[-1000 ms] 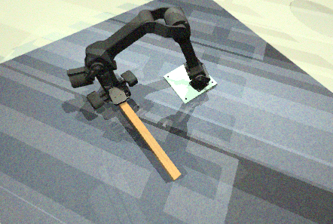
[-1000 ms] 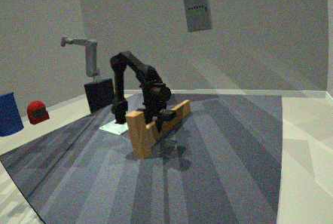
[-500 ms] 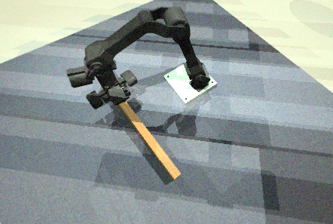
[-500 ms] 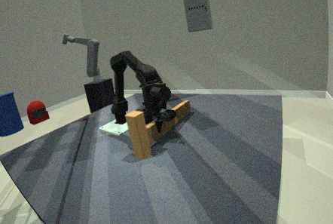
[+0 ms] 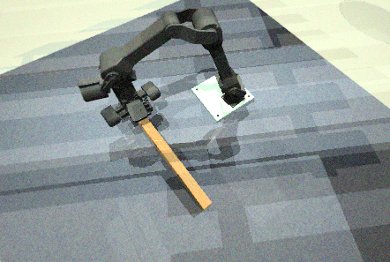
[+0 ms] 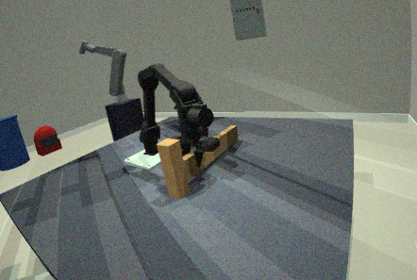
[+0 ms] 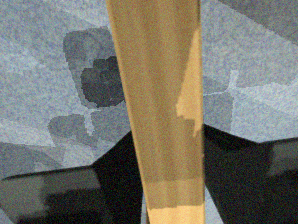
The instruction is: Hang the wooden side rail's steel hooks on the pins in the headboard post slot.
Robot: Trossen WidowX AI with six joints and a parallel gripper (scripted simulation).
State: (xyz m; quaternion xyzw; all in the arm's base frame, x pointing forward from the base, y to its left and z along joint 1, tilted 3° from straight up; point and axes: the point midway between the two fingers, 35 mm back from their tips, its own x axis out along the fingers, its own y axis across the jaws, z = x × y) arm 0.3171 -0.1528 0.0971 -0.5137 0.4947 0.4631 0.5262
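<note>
Our pincer (image 5: 142, 116) (image 6: 198, 152) (image 7: 162, 126) grips the rail (image 5: 176, 165) (image 6: 221, 148) (image 7: 165, 90), which runs toward five o'clock in the top view.

In the exterior view, the headboard post (image 6: 175, 170) stood upright on the table (image 5: 282, 181) (image 6: 283, 203) (image 7: 30, 85). The rail (image 5: 176, 167) (image 6: 228, 137) (image 7: 160, 75) ran back and right from the post, its near end beside it; contact was hidden. The gripper (image 5: 140, 116) (image 6: 192, 153) (image 7: 162, 126) straddled the rail just behind the post. The base plate (image 5: 216, 111) (image 6: 141, 160) lay left of and behind the post, and the pedestal (image 6: 124, 119) stood farther behind.
</note>
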